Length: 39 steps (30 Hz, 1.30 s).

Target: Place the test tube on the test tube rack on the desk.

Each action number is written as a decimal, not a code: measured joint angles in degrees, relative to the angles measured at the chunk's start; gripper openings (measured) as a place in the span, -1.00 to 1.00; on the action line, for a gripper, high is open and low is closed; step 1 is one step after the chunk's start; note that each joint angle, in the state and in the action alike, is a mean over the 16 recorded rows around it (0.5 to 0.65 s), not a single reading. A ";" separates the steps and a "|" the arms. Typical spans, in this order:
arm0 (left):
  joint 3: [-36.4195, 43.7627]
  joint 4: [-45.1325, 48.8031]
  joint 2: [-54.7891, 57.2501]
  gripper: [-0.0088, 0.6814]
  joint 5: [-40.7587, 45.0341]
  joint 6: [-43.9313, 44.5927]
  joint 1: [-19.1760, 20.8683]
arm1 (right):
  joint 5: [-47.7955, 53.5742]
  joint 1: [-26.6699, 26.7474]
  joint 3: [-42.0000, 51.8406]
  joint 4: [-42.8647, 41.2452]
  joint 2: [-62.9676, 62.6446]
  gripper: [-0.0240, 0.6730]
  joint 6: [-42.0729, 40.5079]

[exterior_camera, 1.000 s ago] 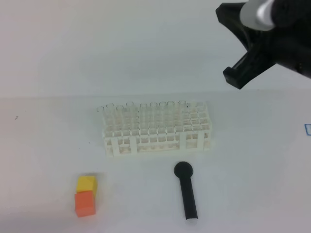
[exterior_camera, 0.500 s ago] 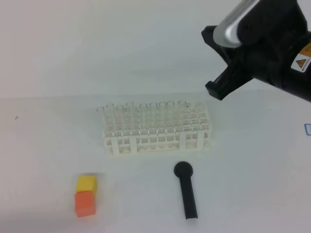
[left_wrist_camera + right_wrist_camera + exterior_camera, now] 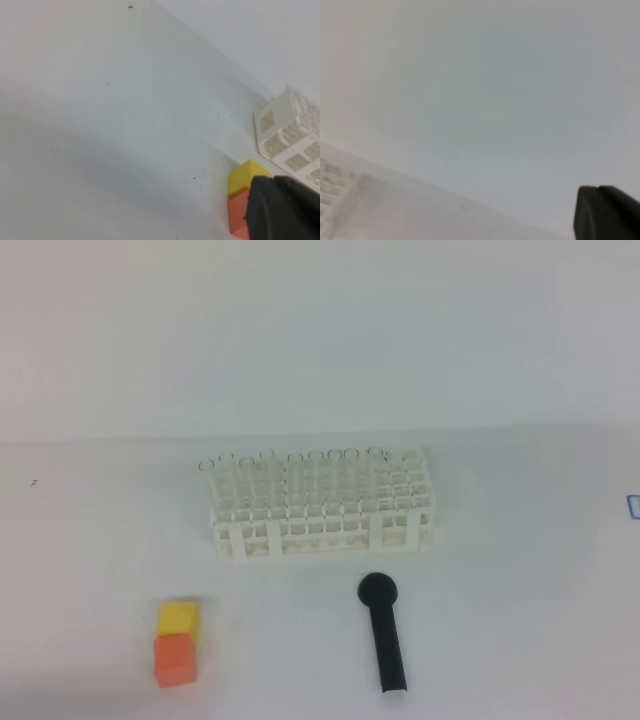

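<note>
The white test tube rack (image 3: 322, 505) stands in the middle of the desk (image 3: 520, 570). Several clear test tubes (image 3: 300, 462) stand upright in its back rows. I see no loose tube lying on the desk. Neither gripper shows in the high view. In the left wrist view a black piece of my left gripper (image 3: 285, 210) fills the lower right corner, near the rack's corner (image 3: 292, 137). In the right wrist view a black piece of my right gripper (image 3: 605, 215) shows at lower right, and the rack (image 3: 335, 185) is a blur at lower left. Neither view shows how the jaws stand.
A black round-headed stick tool (image 3: 384, 635) lies in front of the rack. A yellow cube (image 3: 178, 618) and an orange cube (image 3: 174, 660) sit together at front left, and also show in the left wrist view (image 3: 245, 177). A small blue mark (image 3: 634, 505) is at the right edge.
The right arm, which hung at the upper right above the rack, has left the high view. The rack, tool and cubes have not moved.
</note>
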 joint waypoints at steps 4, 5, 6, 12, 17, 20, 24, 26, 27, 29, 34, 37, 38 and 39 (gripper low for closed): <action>-0.34 -0.05 0.21 -0.98 0.25 -0.01 -0.01 | 2.31 -8.73 9.67 0.92 -11.96 -0.94 -0.12; -0.45 -0.06 0.28 -0.98 0.31 -0.01 -0.01 | 2.78 -10.65 12.08 1.24 -14.67 -0.94 -0.13; -0.57 -0.08 0.35 -0.98 0.37 -0.01 -0.02 | 3.18 -12.38 14.43 1.60 -17.17 -0.94 -0.13; -0.68 -0.10 0.42 -0.98 0.43 -0.01 -0.02 | 4.29 -19.02 26.86 4.91 -27.62 -0.94 -0.17; -0.57 -0.08 0.35 -0.98 0.37 -0.01 -0.02 | 5.12 -20.58 33.73 7.92 -31.21 -0.94 0.01; -0.57 -0.08 0.35 -0.98 0.37 -0.01 -0.02 | 5.98 -20.73 36.57 8.06 -32.93 -0.94 1.59; -0.57 -0.08 0.35 -0.98 0.37 -0.01 -0.02 | 8.16 -20.75 38.89 4.88 -36.23 -0.94 6.58; -0.57 -0.08 0.35 -0.98 0.37 -0.01 -0.02 | 9.77 -20.75 39.58 2.30 -38.34 -0.94 9.55; -0.57 -0.08 0.35 -0.98 0.37 -0.01 -0.02 | 10.65 -20.75 39.84 0.86 -39.42 -0.94 11.08; -0.57 -0.08 0.35 -0.98 0.37 -0.01 -0.02 | 12.46 -20.75 40.25 -2.17 -41.58 -0.94 14.17; -0.45 -0.06 0.28 -0.98 0.31 -0.01 -0.01 | 16.63 -20.79 40.76 -9.54 -46.17 -0.94 21.47; -0.34 -0.05 0.21 -0.98 0.25 -0.01 -0.01 | 18.66 -20.79 40.75 -12.11 -47.78 -0.94 23.87; -0.34 -0.05 0.21 -0.98 0.25 -0.01 -0.01 | 19.18 -20.74 40.74 -12.57 -48.11 -0.94 24.24; -0.34 -0.05 0.21 -0.98 0.25 -0.01 -0.01 | 19.60 -20.65 40.73 -12.85 -48.32 -0.94 24.48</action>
